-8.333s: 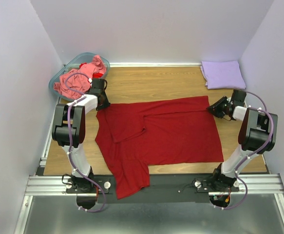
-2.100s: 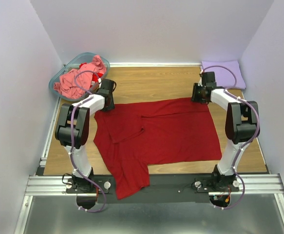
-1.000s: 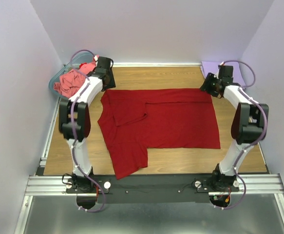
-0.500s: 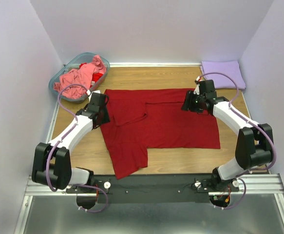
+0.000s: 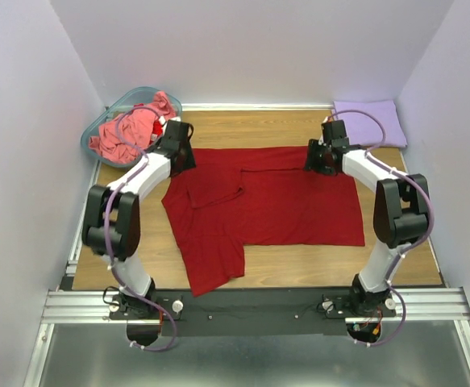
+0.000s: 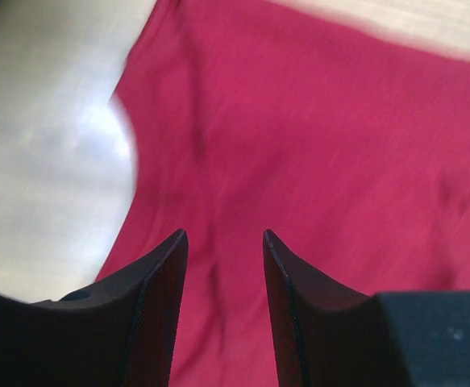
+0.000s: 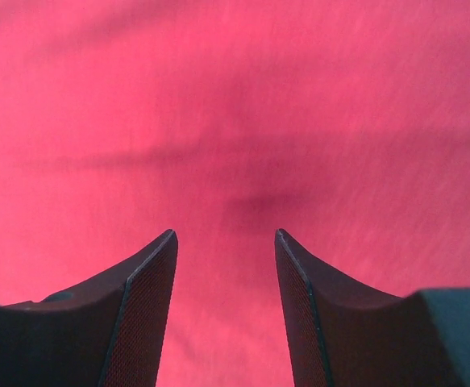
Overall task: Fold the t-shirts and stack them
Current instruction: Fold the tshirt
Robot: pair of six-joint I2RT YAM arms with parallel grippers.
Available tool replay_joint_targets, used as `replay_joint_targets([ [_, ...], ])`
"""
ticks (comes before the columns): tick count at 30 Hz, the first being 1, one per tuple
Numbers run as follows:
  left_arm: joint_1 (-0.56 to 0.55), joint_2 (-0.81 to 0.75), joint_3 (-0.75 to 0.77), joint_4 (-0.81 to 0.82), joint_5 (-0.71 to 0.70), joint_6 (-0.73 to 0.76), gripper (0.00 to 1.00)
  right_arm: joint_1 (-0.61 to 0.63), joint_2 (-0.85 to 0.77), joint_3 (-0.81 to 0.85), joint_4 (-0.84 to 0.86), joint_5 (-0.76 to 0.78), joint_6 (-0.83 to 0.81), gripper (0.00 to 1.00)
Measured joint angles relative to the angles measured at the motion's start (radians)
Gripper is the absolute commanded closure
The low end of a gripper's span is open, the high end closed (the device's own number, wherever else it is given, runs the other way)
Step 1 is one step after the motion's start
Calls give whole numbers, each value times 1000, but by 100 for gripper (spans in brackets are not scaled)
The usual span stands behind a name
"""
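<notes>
The dark red t-shirt [image 5: 267,201] lies spread flat on the wooden table, one sleeve folded in and a flap reaching toward the front edge. My left gripper [image 5: 182,157] is open over its far left corner; in the left wrist view it [image 6: 222,235] hovers above red cloth [image 6: 315,145] beside bare wood. My right gripper [image 5: 315,157] is open over the far right part; in the right wrist view it [image 7: 225,234] has only red cloth [image 7: 235,105] under it. The lavender t-shirt [image 5: 369,122] lies folded at the back right. The salmon-pink t-shirt [image 5: 130,129] is bunched in the basket.
The translucent teal basket [image 5: 97,121] stands at the back left corner by the wall. White walls close in the table on three sides. The black rail [image 5: 259,302] with the arm bases runs along the near edge.
Both arms dragged the red shirt's far edge away from the front and let go. In the last half second both open grippers moved back toward the shirt's far corners.
</notes>
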Motion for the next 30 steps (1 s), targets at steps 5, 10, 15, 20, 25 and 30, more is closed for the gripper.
replay_joint_targets([
  [5,0,196,152,32,15,15,50,-25,95,109,24,39,-11,42],
  [10,0,316,219,29,22,23,50,-34,180,164,32,55,-32,42],
  [15,5,394,285,12,21,32,51,-34,257,214,35,61,-50,42],
  [20,30,405,292,10,21,32,52,-34,306,283,42,59,-61,43],
  [25,98,419,312,7,23,32,52,-33,361,353,60,33,-67,43],
  [30,124,443,347,2,25,36,52,-30,406,411,80,-15,-69,43],
])
